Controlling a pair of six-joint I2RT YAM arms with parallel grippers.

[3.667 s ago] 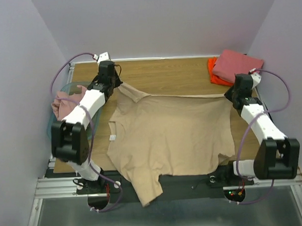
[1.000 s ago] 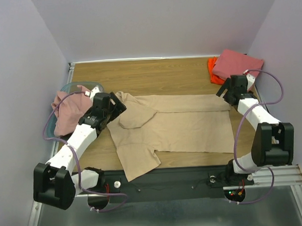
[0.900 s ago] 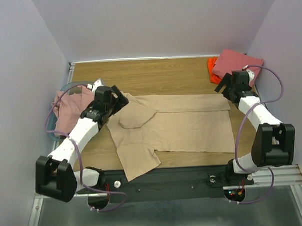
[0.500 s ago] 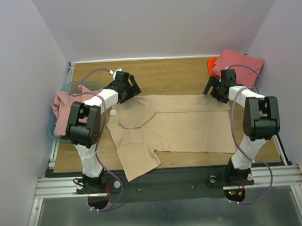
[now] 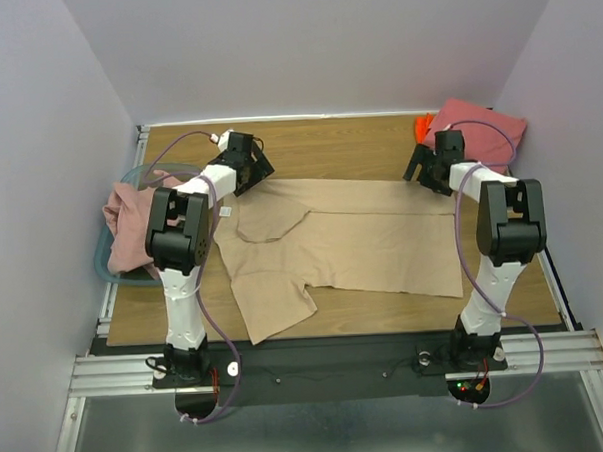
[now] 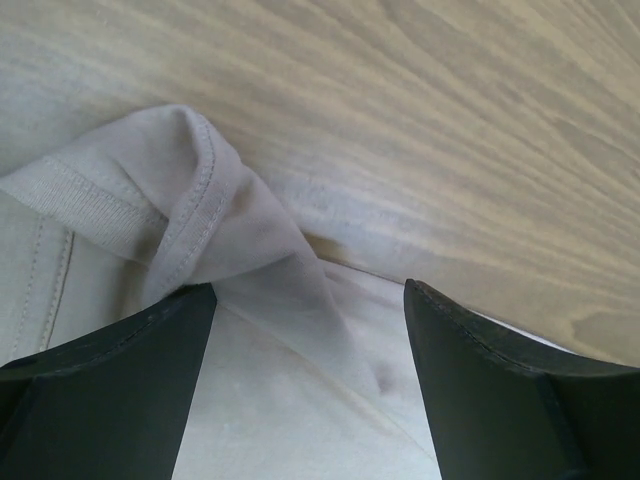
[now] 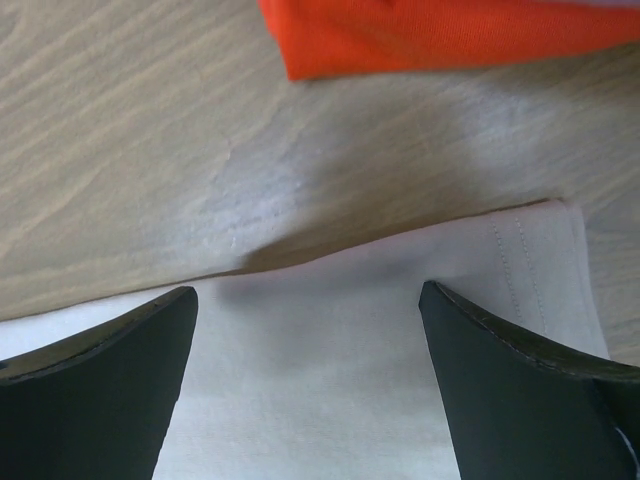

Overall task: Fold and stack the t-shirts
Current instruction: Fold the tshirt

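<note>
A tan t-shirt (image 5: 362,243) lies folded lengthwise across the middle of the table, one sleeve (image 5: 270,302) pointing at the near edge. My left gripper (image 5: 251,171) is low over its far left corner. In the left wrist view it (image 6: 308,292) stands open, with a rumpled hem (image 6: 190,190) and flat tan cloth between the fingers. My right gripper (image 5: 425,171) is at the far right corner. There it (image 7: 308,292) is open over the shirt's stitched edge (image 7: 520,250). A salmon-red t-shirt (image 5: 482,128) lies on an orange one (image 7: 440,30) at the back right. A pink t-shirt (image 5: 131,218) fills the bin.
The translucent teal bin (image 5: 99,260) sits at the table's left edge, beside the left arm. Bare wood (image 5: 328,145) runs along the back between the two grippers. The stacked shirts lie just behind the right gripper. White walls close in the table on three sides.
The tan shirt, spread wide earlier, now has a strip along its far side folded over. Over the last second both arms came down to its far corners, and the shirt shifted a little toward the back.
</note>
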